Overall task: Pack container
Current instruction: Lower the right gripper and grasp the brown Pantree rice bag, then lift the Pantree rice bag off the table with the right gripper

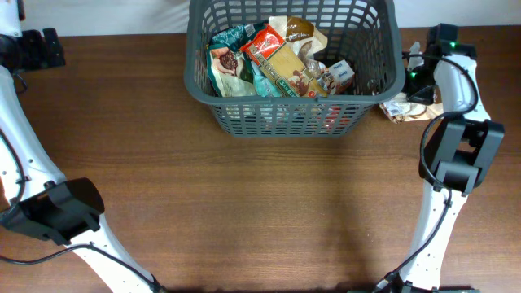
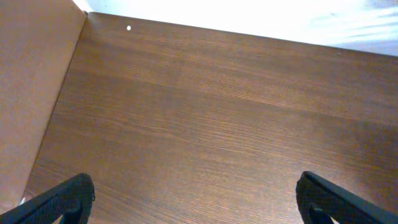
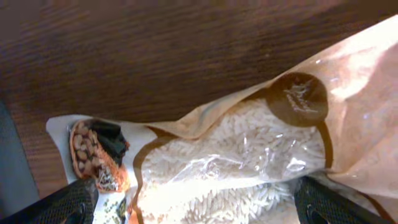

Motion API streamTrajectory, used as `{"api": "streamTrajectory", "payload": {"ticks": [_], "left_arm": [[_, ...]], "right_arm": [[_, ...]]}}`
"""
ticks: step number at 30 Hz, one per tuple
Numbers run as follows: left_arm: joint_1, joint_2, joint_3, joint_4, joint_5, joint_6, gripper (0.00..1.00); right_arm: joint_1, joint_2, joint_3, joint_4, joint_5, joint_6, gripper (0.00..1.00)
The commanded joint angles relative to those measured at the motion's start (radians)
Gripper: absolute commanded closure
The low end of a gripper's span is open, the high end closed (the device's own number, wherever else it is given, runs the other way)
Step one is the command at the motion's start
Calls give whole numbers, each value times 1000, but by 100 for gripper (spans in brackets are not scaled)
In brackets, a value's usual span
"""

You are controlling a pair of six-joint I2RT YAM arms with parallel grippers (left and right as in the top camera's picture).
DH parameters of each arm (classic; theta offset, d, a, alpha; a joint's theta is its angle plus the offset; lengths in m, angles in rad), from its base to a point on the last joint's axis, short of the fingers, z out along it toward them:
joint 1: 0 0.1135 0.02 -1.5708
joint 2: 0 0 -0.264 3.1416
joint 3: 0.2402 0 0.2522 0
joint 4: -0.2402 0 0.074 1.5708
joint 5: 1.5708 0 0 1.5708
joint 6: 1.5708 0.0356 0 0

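Container [image 1: 244, 104] at the far edge of the worktop [image 2: 217, 93], right of middle, already loaded with several packets [image 1: 281, 61]. Mostly packed, by the look of it. One rice packet [image 3: 249, 155] left outside, just beside its right wall, near the far right corner. Right gripper [image 3: 196, 199] spread wide over it, nothing pinched yet. Left gripper [image 2: 196, 196] spread too, over bare wood toward the far left corner.

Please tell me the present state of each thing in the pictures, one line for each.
Basket: upright on the table, holding several food packets.
Rice bag: lying on the table beside the basket, not yet packed.
Left gripper: open, over bare table.
Right gripper: open, over the rice bag.
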Motion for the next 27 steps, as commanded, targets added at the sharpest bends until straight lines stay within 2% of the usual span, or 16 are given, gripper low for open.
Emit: {"api": "streamTrajectory", "payload": {"ticks": [1,9,14,18,21,25,27], "left_arm": [[2,8,-4,-1,5,16,1],[2,8,-4,0,5,16,1],[2,8,-4,0,5,16,1],[2,8,-4,2,5,16,1],[2,8,-4,6,5,16,1],[2,8,-4,6,8,16,1],[2,8,-4,6,8,16,1]], "right_arm": [[-5,64,-16,58,-11,-26,1],[-1,63,125,107,-171,-75,1],[-1,59,290,52,-268,-75,1],[-1,58,427,-20,-268,-74,1],[-3,58,515,-57,-157,-19,1],[-3,58,572,-112,175,89,1],[-4,58,574,-156,314,98,1]]}}
